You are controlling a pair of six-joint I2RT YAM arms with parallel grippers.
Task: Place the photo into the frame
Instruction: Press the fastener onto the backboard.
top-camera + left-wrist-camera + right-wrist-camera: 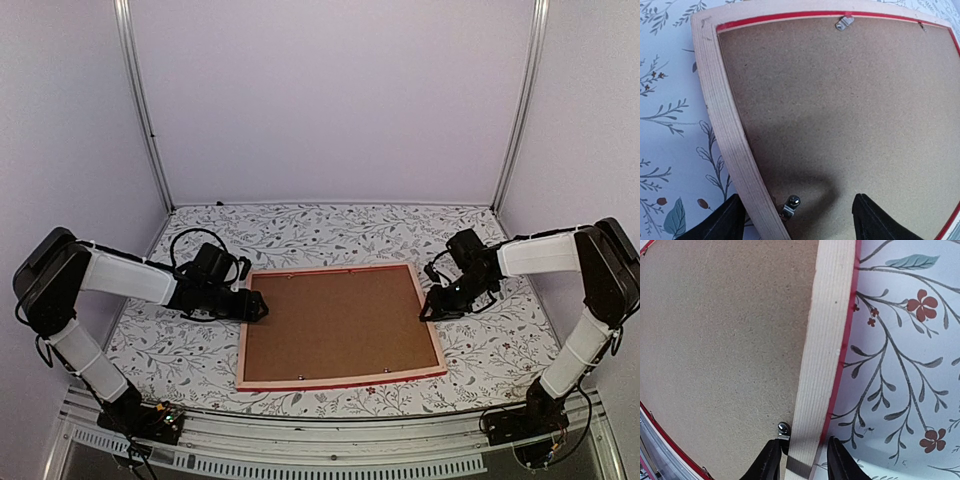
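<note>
Wood-backed, the frame (428,322) lies face down mid-worktop (300,235), board (335,325) up. Only the wrist views show detail: the left tool (797,215) spreads across the left rail beside a clip (792,202). The right tool (802,457) straddles the right rail, but whether it pinches is unclear. The red front is hidden but for an edge.
</note>
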